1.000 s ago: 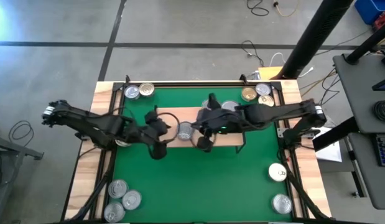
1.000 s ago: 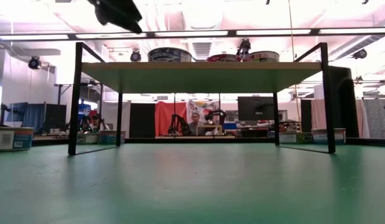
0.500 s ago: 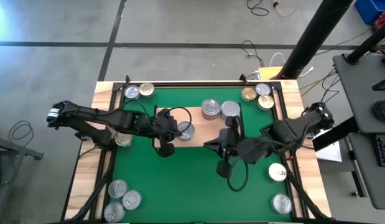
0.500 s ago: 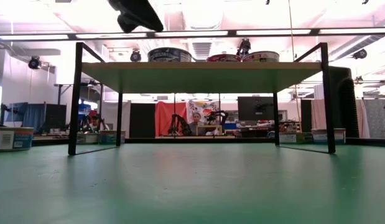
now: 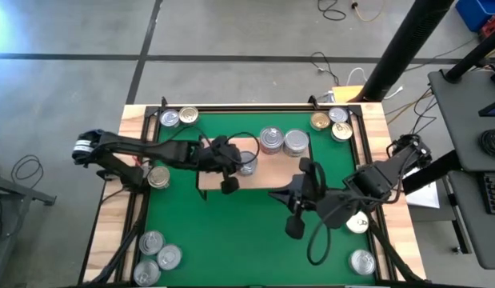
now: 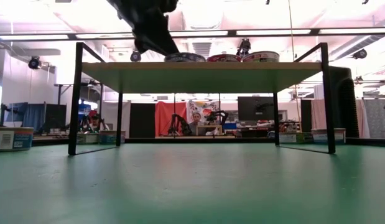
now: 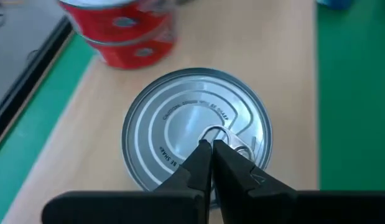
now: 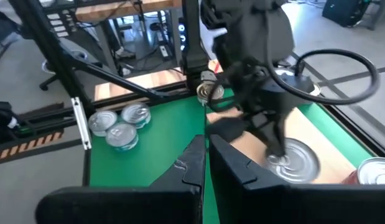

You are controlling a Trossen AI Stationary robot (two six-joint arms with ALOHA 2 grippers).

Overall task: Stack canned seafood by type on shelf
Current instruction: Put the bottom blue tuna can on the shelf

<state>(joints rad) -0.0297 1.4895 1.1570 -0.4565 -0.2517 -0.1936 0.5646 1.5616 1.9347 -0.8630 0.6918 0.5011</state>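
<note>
Left tool [image 7: 211,144] sits over the shelf [image 5: 267,164], fingers pressed together with their tips on the lid of a silver tin [image 7: 197,148], right at the pull ring; nothing is clamped between them. In the high view that tin [image 5: 247,162] stands on the shelf's left part, partly covered by the left arm. Two more tins [image 5: 284,142] stand side by side at the shelf's back edge; the left wrist view shows red-labelled tins [image 7: 120,28] stacked one on the other just beyond the silver one.

Right tool [image 5: 293,216] hangs over the green mat [image 5: 223,232] in front of the shelf, off its right corner, fingers together and empty.

Other tins off the shelf: two [image 5: 177,118] behind its left end, three [image 5: 331,122] behind its right end, one [image 5: 157,177] on the counter [image 5: 111,232] left of the shelf, three [image 5: 157,258] at the near left corner, two [image 5: 360,241] at the near right.
</note>
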